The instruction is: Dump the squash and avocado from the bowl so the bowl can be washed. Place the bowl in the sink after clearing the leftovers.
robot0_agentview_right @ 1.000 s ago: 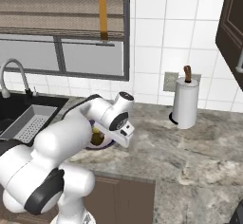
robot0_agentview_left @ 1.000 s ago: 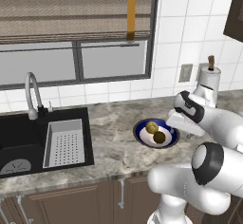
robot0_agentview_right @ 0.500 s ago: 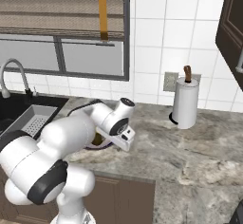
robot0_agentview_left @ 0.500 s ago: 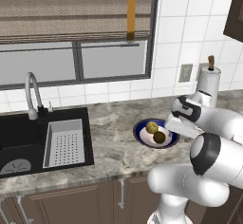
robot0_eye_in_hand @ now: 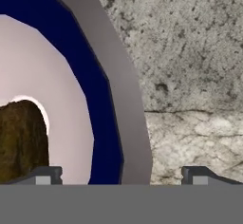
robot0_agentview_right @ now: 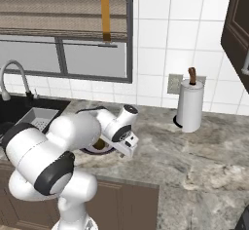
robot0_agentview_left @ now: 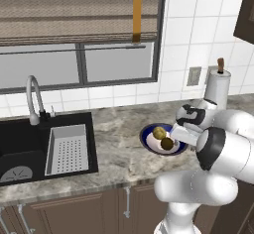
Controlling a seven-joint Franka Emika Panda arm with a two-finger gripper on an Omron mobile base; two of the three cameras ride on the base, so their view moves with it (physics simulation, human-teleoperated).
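Observation:
The bowl [robot0_agentview_left: 149, 140], dark blue with a white inside, sits on the counter right of the sink [robot0_agentview_left: 20, 141]. In it lie the yellowish squash [robot0_agentview_left: 158, 133] and the darker avocado [robot0_agentview_left: 167, 144]. My gripper [robot0_agentview_left: 180, 138] is down at the bowl's right rim, open. In the hand view the blue rim of the bowl [robot0_eye_in_hand: 102, 123] runs between the two fingertips of the gripper [robot0_eye_in_hand: 122, 175], with the avocado [robot0_eye_in_hand: 21, 137] at the left. From the right base view my arm covers most of the bowl [robot0_agentview_right: 92, 150], and the gripper [robot0_agentview_right: 127, 149] hangs at its right edge.
A grey perforated tray [robot0_agentview_left: 69, 148] lies in the sink's right half, to the right of a chrome faucet [robot0_agentview_left: 32, 96]. A paper towel holder [robot0_agentview_left: 218, 85] stands by the wall behind my arm. Marbled counter [robot0_agentview_right: 194, 156] stretches to the right of the bowl.
The hand has come down a little toward the bowl's right rim. The jaws have stayed open, and the bowl and food have not moved.

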